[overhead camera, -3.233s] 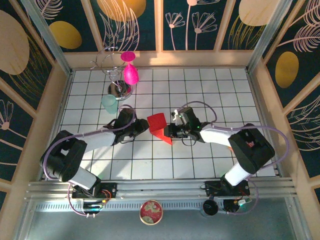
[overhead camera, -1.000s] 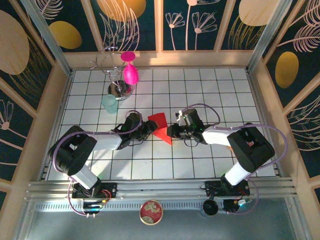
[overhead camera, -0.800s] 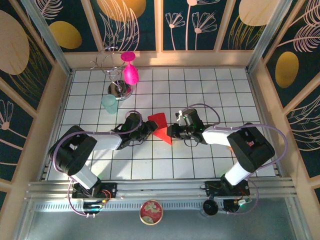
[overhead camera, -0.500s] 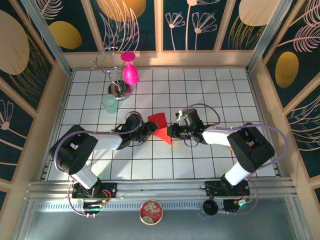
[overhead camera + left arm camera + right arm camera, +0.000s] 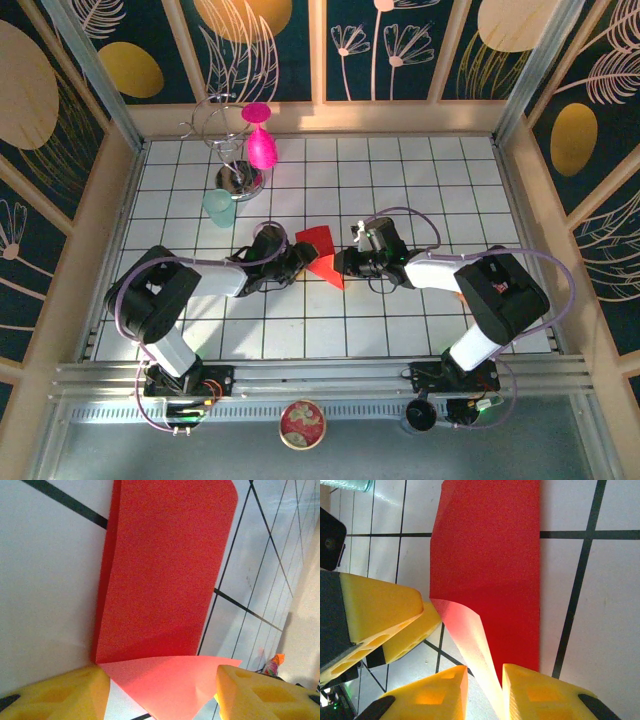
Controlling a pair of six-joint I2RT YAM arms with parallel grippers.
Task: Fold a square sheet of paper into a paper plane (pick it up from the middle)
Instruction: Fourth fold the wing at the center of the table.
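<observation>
The square sheet of paper [image 5: 321, 243] lies partly folded at the middle of the tiled table, bright red, with one corner flap raised. My left gripper [image 5: 301, 260] is low at its left edge. In the left wrist view its yellow fingers [image 5: 55, 695] stand wide apart and open, with the pale flap [image 5: 170, 680] between them. My right gripper [image 5: 339, 264] meets the paper from the right. Its jaws [image 5: 485, 675] stand a narrow gap apart. The curled flap [image 5: 470, 630] runs between them and leans on one finger [image 5: 540, 695]. No dart-shaped paper plane is formed.
A magenta goblet [image 5: 260, 141] hangs on a wire stand [image 5: 238, 178] at the back left, with a teal cup [image 5: 219, 207] beside it. A round tin [image 5: 302, 423] sits on the front rail. Wooden walls close in the table.
The left arm has crept slightly toward the paper and its jaws have widened a little. The right arm and the raised flap have stayed put.
</observation>
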